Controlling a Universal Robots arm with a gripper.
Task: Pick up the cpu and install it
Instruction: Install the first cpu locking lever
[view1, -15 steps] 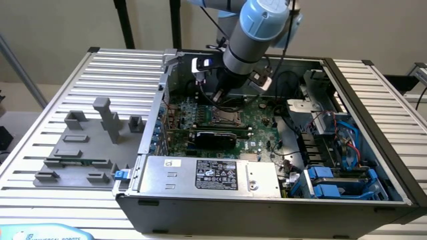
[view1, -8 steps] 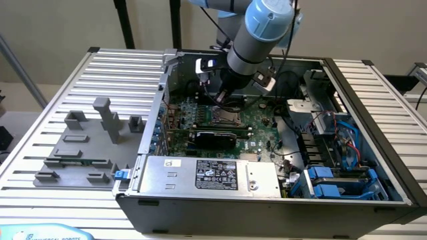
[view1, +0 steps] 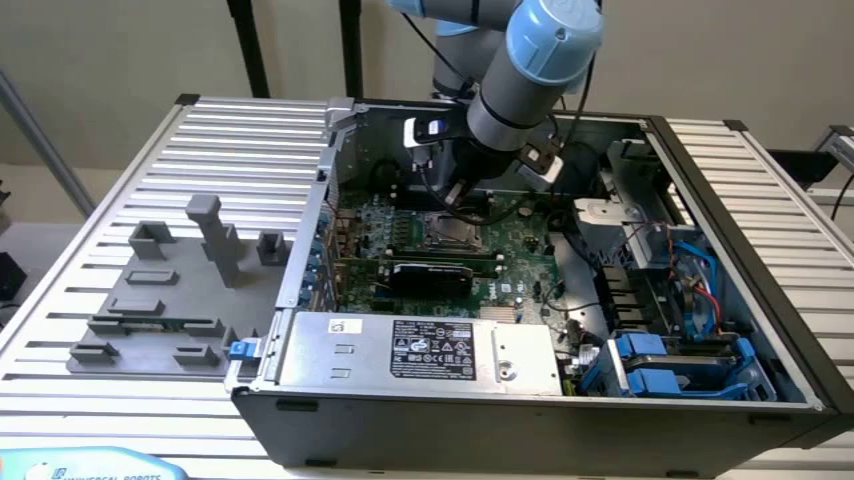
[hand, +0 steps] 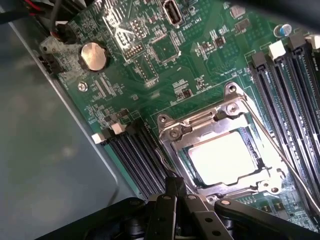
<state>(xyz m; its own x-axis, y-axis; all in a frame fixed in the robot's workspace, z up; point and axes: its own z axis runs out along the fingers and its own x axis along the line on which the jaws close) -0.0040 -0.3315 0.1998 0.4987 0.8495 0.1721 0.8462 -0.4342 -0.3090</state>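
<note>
1. We see our claw pinched shut, holding nothing.
2. The cpu lies flat inside the socket frame, just beside the claw's tip.
3. It is square, so no long axis.

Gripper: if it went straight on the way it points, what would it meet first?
Likely the edge of the socket frame around the cpu, since the gripper points at that rim; depth is hard to judge.
</note>
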